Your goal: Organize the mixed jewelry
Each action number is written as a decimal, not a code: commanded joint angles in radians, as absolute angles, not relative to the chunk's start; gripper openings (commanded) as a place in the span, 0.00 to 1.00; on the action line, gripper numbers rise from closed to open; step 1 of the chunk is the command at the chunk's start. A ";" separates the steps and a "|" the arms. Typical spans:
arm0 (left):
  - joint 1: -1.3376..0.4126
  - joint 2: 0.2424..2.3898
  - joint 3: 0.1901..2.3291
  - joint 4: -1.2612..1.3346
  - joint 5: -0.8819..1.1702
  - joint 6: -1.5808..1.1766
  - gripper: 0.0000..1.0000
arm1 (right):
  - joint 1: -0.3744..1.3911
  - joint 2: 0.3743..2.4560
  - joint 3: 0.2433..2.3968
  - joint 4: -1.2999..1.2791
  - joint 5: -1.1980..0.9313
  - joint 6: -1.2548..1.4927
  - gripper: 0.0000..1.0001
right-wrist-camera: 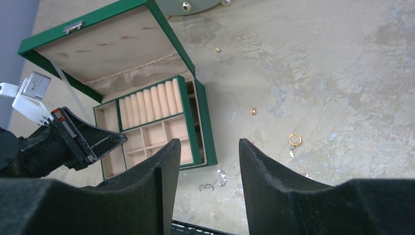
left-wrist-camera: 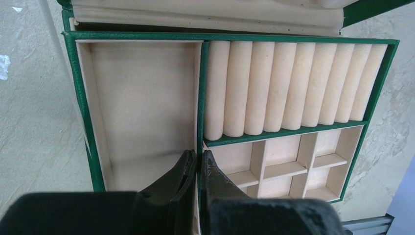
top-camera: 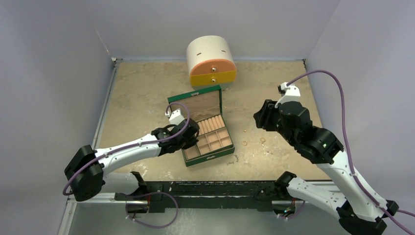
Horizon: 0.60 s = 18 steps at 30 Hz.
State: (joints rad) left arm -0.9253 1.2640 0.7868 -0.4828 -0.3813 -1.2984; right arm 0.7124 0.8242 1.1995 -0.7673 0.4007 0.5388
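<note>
The mixed jewelry lies loose on the table to the right of the open green box [top-camera: 208, 157]. It includes a gold ring [right-wrist-camera: 294, 139], a small gold bit [right-wrist-camera: 253, 111], another gold bit [right-wrist-camera: 218, 49] and silvery pieces [right-wrist-camera: 215, 180]. From above, two rings [top-camera: 263, 140] and a silvery piece [top-camera: 232, 159] show. My left gripper [left-wrist-camera: 199, 155] is inside the box, shut on the green divider [left-wrist-camera: 201, 98] between the large compartment and the small ones. My right gripper [right-wrist-camera: 209, 147] hangs open and empty above the table, right of the box.
The box lid [top-camera: 195, 105] stands raised behind the tan ring rolls [left-wrist-camera: 288, 83]. A round cream, orange and yellow drawer chest [top-camera: 211, 61] sits at the back. Walls close in the table on the left, right and back.
</note>
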 commanded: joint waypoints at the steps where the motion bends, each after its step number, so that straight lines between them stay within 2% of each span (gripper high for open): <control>1: -0.923 1.253 0.768 -0.515 -0.397 -1.296 0.00 | 0.715 0.816 1.194 -0.730 0.396 0.558 0.50; 14: -0.924 1.299 0.768 -0.528 -0.403 -1.304 0.00 | 0.715 0.813 1.164 -0.721 0.390 0.566 0.52; 18: -0.923 1.302 0.781 -0.541 -0.410 -1.303 0.10 | 0.715 0.813 1.162 -0.725 0.388 0.569 0.53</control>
State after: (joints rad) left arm -0.9253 1.2964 0.7860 -0.4751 -0.3820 -1.2991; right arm 0.7124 0.8223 1.1622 -0.7555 0.3973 0.5533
